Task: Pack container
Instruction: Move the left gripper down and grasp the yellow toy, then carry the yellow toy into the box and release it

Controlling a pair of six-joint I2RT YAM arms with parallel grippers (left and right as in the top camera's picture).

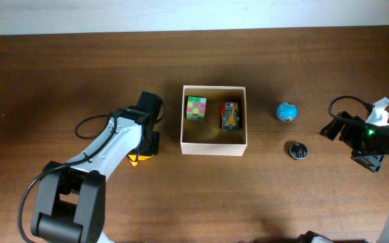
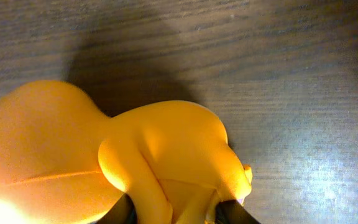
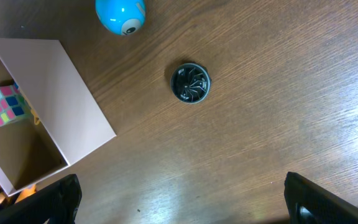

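Note:
The container (image 1: pixel 213 145) is a square white-walled box with a tan inside, at the table's middle; it also shows in the right wrist view (image 3: pixel 73 99). It holds a pastel puzzle cube (image 1: pixel 196 108) and a small toy car (image 1: pixel 230 116). My left gripper (image 1: pixel 146 150) is just left of the box, low at the table, with its dark fingers shut on an orange-yellow rubbery toy (image 2: pixel 166 149) that fills the left wrist view; a bit of it shows in the overhead view (image 1: pixel 134 160). My right gripper (image 3: pixel 185 205) is open and empty, right of the box.
A blue ball (image 1: pixel 286 112) lies right of the box, also in the right wrist view (image 3: pixel 120 14). A black round disc (image 1: pixel 298 150) lies in front of it, near my right gripper, and shows in the right wrist view (image 3: pixel 190 82). Dark wooden table (image 1: pixel 59 74).

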